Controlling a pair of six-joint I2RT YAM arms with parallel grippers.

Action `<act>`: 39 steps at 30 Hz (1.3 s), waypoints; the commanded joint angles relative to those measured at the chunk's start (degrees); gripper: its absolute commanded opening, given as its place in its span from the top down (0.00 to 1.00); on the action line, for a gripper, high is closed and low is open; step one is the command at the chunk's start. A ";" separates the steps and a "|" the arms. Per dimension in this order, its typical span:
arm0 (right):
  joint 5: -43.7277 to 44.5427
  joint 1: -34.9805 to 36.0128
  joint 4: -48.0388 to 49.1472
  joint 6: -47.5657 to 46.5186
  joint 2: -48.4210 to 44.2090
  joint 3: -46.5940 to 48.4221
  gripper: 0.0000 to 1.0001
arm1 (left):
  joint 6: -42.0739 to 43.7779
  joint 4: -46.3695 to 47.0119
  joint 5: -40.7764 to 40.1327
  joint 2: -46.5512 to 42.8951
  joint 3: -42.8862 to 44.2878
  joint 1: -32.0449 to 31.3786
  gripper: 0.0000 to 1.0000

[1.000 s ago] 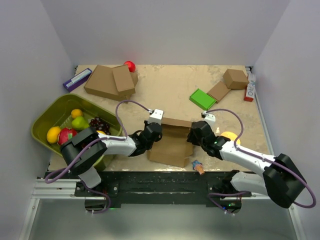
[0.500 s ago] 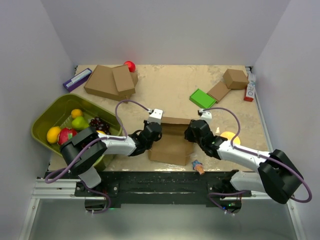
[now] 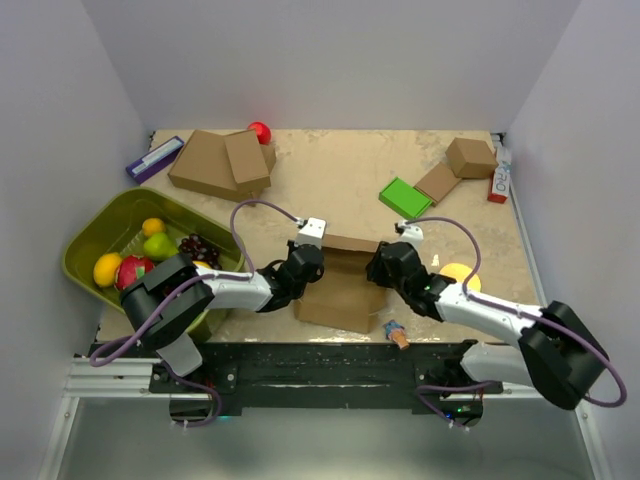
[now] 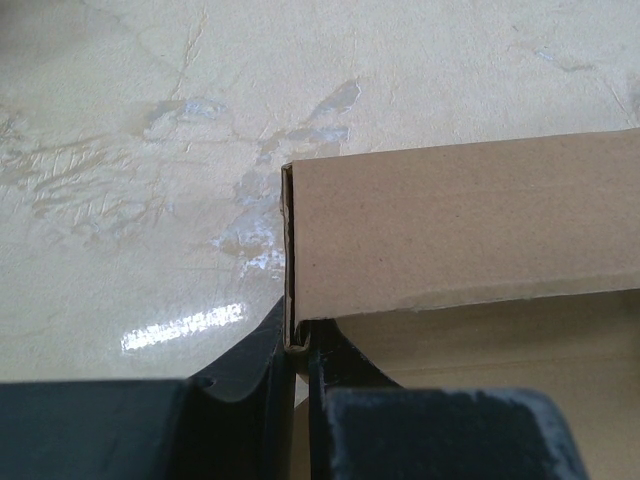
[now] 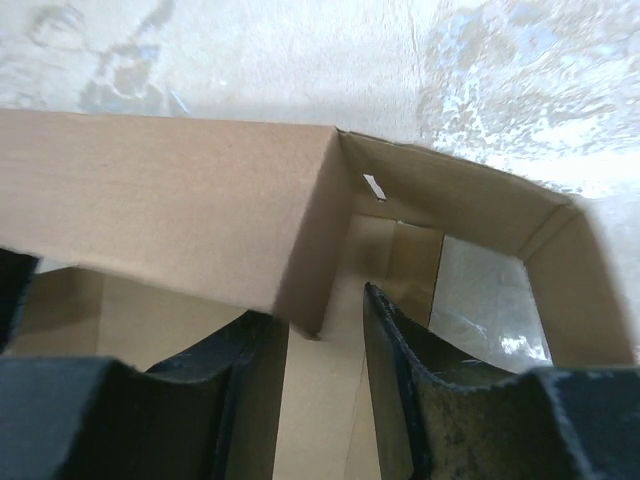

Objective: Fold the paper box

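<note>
The paper box (image 3: 343, 288) lies half-folded at the near middle of the table, with its back wall raised. My left gripper (image 3: 306, 268) is at its left end. In the left wrist view the left gripper (image 4: 299, 346) is shut on the end of the upright side wall of the paper box (image 4: 460, 225). My right gripper (image 3: 379, 268) is at the right end. In the right wrist view the right gripper (image 5: 325, 330) stands open inside the paper box (image 5: 170, 200). The corner of a folded flap hangs by its left finger (image 5: 255, 350), and nothing is pinched.
A green tray (image 3: 88, 232) of fruit sits at the left. Two stacked brown boxes (image 3: 218, 162), a red ball (image 3: 259, 131) and a purple item (image 3: 153, 158) are at the back left. A green block (image 3: 405, 197), small brown boxes (image 3: 460, 165) and a flat yellow disc are on the right. A small object (image 3: 396, 333) lies near the front edge.
My right gripper has shifted a little left, in against the box's right end. The left gripper and its hold on the wall are unchanged.
</note>
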 commanded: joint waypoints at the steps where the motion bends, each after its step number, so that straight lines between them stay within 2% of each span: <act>1: 4.70 0.14 -7.79 2.54 -8.25 -1.33 0.60 | 1.79 -2.07 -0.17 -0.30 0.26 0.06 0.96; 3: 7.34 0.14 -10.95 2.81 -12.46 -1.86 0.62 | 1.79 -2.07 -0.18 -0.56 0.17 0.06 0.96; 6: 9.80 -0.39 -13.60 3.07 -13.55 -1.87 0.68 | 1.79 -2.07 -0.09 -0.56 0.09 0.06 0.96; 7: 9.81 -0.65 -13.96 3.08 -12.93 -1.78 0.76 | 1.79 -2.07 -0.09 -0.56 0.17 0.06 0.96; 11: 9.54 -1.53 -14.66 3.60 -7.14 -0.37 0.89 | 1.70 -1.98 0.00 -0.83 0.09 0.06 0.96; 16: 10.34 -2.50 -15.81 4.48 -2.30 2.09 0.92 | 1.79 -2.07 -0.09 -0.92 0.00 0.06 0.96; 25: 0.85 -2.76 3.69 1.93 -0.10 -2.21 0.96 | 1.96 -1.63 -0.09 -1.00 -0.35 0.06 0.97; 34: -1.53 -2.76 10.56 0.97 4.29 -2.57 0.99 | 1.79 -1.54 0.35 -1.09 -0.44 0.06 0.98; 39: -2.06 -2.85 10.30 2.28 8.42 -2.13 1.00 | 1.79 -1.54 0.18 -1.18 -0.62 -0.03 0.98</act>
